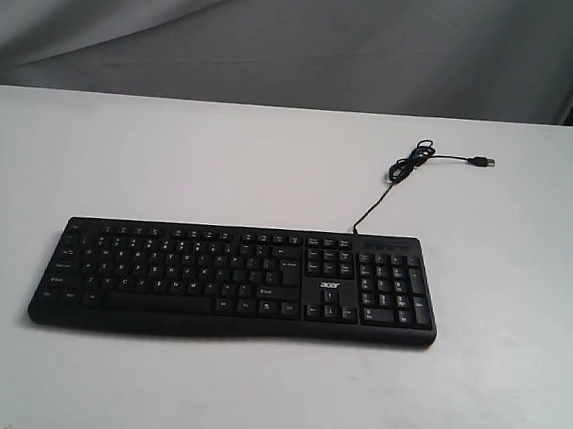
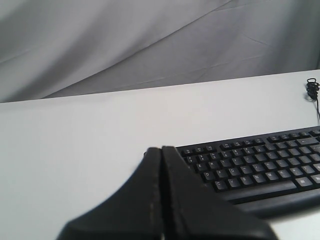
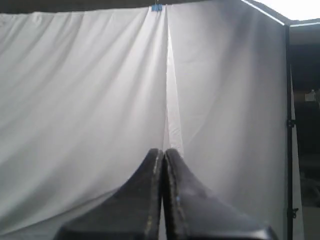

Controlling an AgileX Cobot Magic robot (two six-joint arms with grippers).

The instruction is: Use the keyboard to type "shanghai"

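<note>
A: Wide, flat black plastic keyboard point(image 1: 236, 280) with a number pad. Where?
B: Flat on the plain white tabletop point(image 1: 171, 154), toward the near side, long edges roughly parallel to the table's far edge. Bare surface on all four sides, broadest behind.
A: Anything in that room behind?
B: A thin black cable point(image 1: 401, 169), leaving the back edge above the number pad, bunched in a small loop, ending in a loose USB plug point(image 1: 486, 162). Well short of the far edge and the grey draped cloth point(image 1: 282, 33).
A: Black left gripper point(image 2: 161, 149)?
B: Clenched, fingers pressed flat together, grasping nothing. Tips lined up with the keyboard's left end in the wrist view. Gap to the keys not readable.
A: Black right gripper point(image 3: 163, 150)?
B: Likewise pressed closed on itself, seen against a white hanging curtain point(image 3: 90, 100).
</note>
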